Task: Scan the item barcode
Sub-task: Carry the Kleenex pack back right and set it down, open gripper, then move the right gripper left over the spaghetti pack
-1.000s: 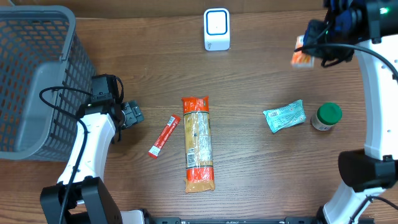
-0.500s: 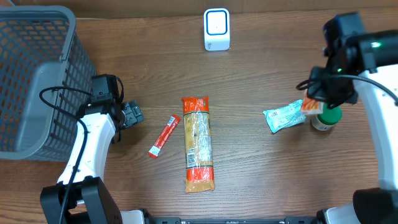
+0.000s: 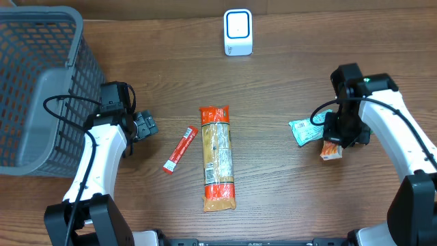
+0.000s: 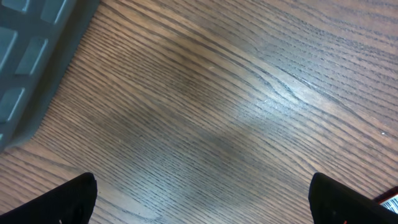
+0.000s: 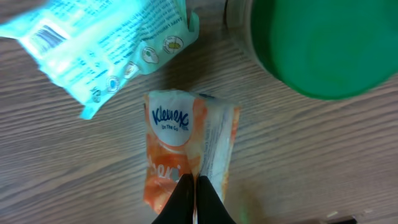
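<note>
**A:** Orange and white, that's the tissue pack (image 5: pixel 186 149). The right gripper (image 5: pixel 193 198) has its jaws pinched tight on one end of the wrapper.

**B:** Where does it sit?

**A:** Low over the table (image 3: pixel 273 205), just beside the teal packet (image 3: pixel 311 128) and the green-lidded jar (image 5: pixel 323 43). Its long axis runs straight out from the fingertips, logo side toward the wrist camera. I can't see a barcode.

**B:** And the scanner (image 3: pixel 237 32)?

**A:** Well apart, at the far edge, across and to the left of that gripper. The right arm is bent in over the pack, wrist pointing down.

**B:** The other arm?

**A:** The left gripper (image 3: pixel 145 126) hangs by the basket (image 3: pixel 41 89), jaws wide apart and holding nothing. It's no nearer the scanner, so I'd judge this is the right arm's job.
</note>
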### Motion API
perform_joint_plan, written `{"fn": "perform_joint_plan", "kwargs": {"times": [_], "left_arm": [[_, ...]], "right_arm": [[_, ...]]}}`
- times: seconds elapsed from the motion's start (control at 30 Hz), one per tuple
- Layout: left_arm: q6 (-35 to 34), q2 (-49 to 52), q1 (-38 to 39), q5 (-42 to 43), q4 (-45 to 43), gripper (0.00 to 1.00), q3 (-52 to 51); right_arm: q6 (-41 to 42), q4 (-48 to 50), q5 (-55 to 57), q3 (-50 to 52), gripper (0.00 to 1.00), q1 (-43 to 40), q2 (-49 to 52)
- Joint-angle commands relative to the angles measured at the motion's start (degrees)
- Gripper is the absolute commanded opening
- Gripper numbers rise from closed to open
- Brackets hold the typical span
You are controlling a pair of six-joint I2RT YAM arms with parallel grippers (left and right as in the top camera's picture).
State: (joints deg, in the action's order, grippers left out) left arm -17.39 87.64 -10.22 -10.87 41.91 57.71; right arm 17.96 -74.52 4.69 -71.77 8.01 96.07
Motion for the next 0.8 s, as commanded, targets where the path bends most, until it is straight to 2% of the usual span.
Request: {"fn": "perform_joint_plan", "kwargs": {"times": [0.0,0.03,0.13,0.17,0.23,0.6,0.67,0.77], "left_arm": [[0.5,-0.2,0.2,0.4,-0.2,1.00,1.0],[0.5,-0.2,0.2,0.4,-0.2,1.00,1.0],[0.5,-0.2,0.2,0.4,-0.2,1.00,1.0],[0.5,-0.2,0.2,0.4,-0.2,1.00,1.0],[0.5,-0.2,0.2,0.4,-0.2,1.00,1.0],[0.5,-0.2,0.2,0.4,-0.2,1.00,1.0],[0.5,-0.2,0.2,0.4,-0.2,1.00,1.0],[0.5,-0.2,0.2,0.4,-0.2,0.99,1.0]], "right_arm": [[-0.2,1.3,0.7,2.3,0.07,0.2,-0.2],[-0.2,1.5,0.7,2.5,0.12,0.2,-0.2],[-0.2,1.7,0.7,2.5,0.54,0.2,-0.2],[-0.2,1.6,0.6,2.5,0.64,0.2,-0.2],[-0.2,0.6,0.6,2.0,0.75,0.2,-0.2],[-0.2,-13.1,-1.5,-19.3,0.78,0.3,-0.3],[-0.7,-13.7,-7.1,-23.3,0.79,0.3,-0.3],[-4.5,-11.7,-17.4,-24.1,0.80,0.3,-0.3]]}}
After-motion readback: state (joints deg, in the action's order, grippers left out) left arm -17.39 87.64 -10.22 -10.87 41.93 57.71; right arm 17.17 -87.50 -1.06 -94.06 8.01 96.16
